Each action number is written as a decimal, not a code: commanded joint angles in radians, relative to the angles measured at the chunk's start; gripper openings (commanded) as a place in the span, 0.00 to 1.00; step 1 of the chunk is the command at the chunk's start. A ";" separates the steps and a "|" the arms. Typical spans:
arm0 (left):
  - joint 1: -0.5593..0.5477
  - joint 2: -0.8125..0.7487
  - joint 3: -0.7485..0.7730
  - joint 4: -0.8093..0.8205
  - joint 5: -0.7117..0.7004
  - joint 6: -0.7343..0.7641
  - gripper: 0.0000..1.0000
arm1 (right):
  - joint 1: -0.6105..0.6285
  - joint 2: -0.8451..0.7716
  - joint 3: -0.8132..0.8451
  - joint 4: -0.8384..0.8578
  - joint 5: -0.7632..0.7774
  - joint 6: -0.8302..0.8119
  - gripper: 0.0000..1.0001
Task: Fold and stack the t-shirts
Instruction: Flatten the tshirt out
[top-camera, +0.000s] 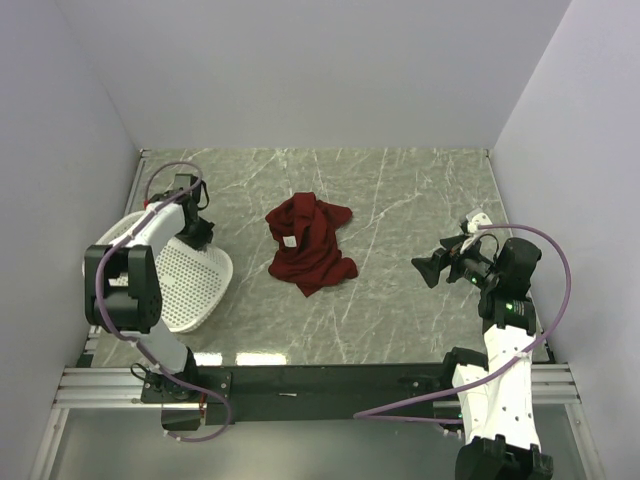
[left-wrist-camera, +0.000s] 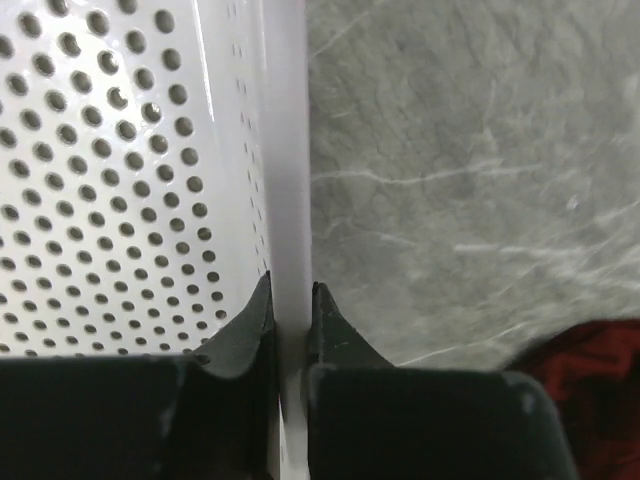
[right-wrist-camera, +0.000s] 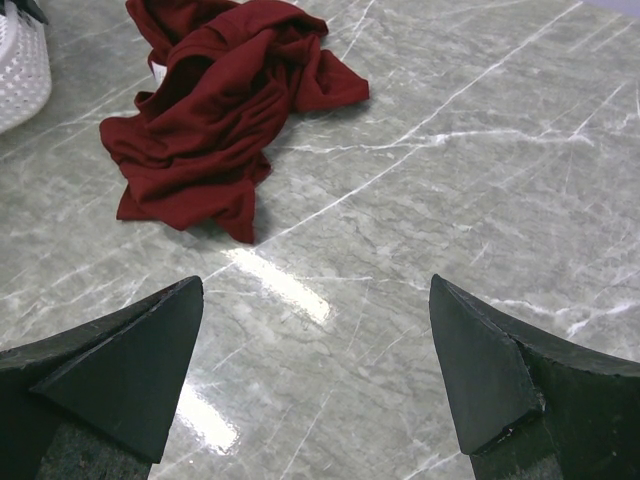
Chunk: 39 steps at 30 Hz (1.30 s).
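Note:
A maroon t-shirt (top-camera: 310, 248) lies crumpled in a heap at the middle of the marble table, its small white neck label (top-camera: 289, 241) showing. It also shows in the right wrist view (right-wrist-camera: 215, 110), and a corner of it in the left wrist view (left-wrist-camera: 600, 380). My left gripper (top-camera: 196, 232) (left-wrist-camera: 290, 290) is shut on the rim of the white mesh basket (left-wrist-camera: 288, 180), left of the shirt. My right gripper (top-camera: 432, 268) (right-wrist-camera: 315, 287) is open and empty, above the table to the right of the shirt.
The white mesh basket (top-camera: 190, 285) stands upright at the left of the table; its edge shows in the right wrist view (right-wrist-camera: 20, 60). Grey walls close the table on three sides. A black rail (top-camera: 320, 380) runs along the near edge.

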 joint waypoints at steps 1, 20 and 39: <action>-0.003 -0.031 -0.013 0.143 0.064 0.255 0.00 | 0.000 0.003 0.034 0.009 -0.011 -0.012 1.00; -0.030 0.105 0.244 0.183 0.241 1.321 0.00 | -0.001 0.035 0.034 0.008 -0.016 -0.015 1.00; 0.065 0.532 0.694 0.163 0.080 1.364 0.01 | -0.001 0.083 0.062 -0.038 -0.056 -0.026 1.00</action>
